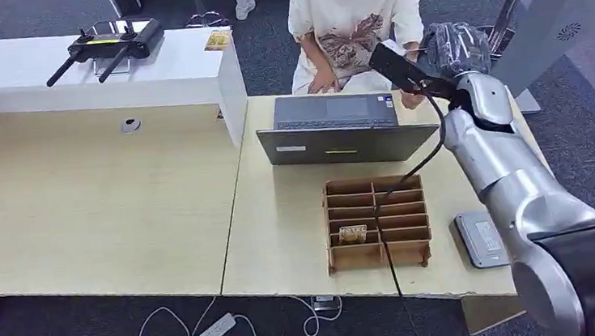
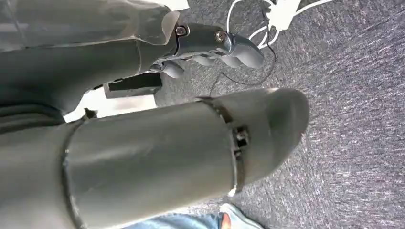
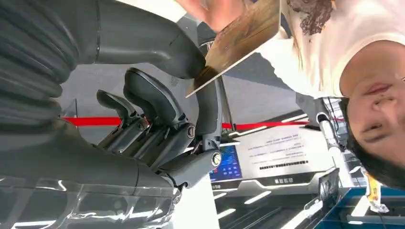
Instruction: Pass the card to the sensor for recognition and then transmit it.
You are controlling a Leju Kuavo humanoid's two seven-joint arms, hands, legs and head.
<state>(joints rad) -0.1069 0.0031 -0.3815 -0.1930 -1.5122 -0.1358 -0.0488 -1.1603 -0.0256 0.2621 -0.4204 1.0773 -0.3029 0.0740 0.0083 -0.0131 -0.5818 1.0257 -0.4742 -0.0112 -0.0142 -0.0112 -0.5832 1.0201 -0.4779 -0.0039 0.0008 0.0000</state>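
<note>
In the right wrist view a brown patterned card (image 3: 243,40) is pinched at one corner between the thumb and a dark finger of my right hand (image 3: 191,95). A person's hand (image 3: 222,9) is close beside the card. From the head view my right hand (image 1: 450,49), wrapped in clear plastic, is raised past the table's far edge, in front of the seated person in a white shirt (image 1: 354,17). The grey flat sensor (image 1: 479,237) lies on the table near the right front edge. My left hand (image 2: 210,43) hangs over the carpet, holding nothing, fingers apart from the thumb.
A wooden slotted organiser (image 1: 376,222) with one card (image 1: 354,232) in it stands mid-table. An open grey laptop (image 1: 339,128) sits behind it. A black cable (image 1: 409,176) runs across the organiser. A white counter (image 1: 91,72) with a controller is at the back left.
</note>
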